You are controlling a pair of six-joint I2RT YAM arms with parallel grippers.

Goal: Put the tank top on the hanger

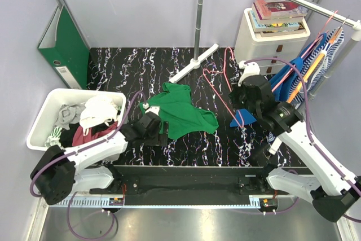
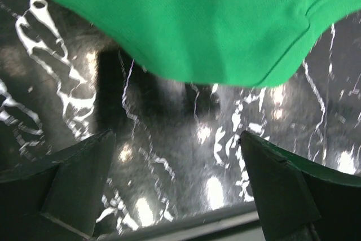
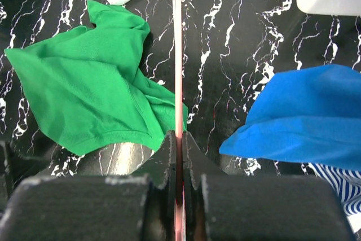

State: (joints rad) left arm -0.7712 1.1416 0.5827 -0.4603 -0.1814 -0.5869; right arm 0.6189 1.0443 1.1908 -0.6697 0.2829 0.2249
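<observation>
Left gripper (image 2: pixel 176 136) jaws spread wide, just short of the tank top (image 1: pixel 183 114) edge, holding nothing. Right gripper (image 3: pixel 178 137) is pinched tight on the hanger (image 3: pixel 177 55) wire. Top lies crumpled mid-table (image 1: pixel 113 66), nearer the near edge. Soft, light, floppy, likely bunches; best pinched at a strap or neckline hem. Hanger thin, stiff, may twist.
</observation>
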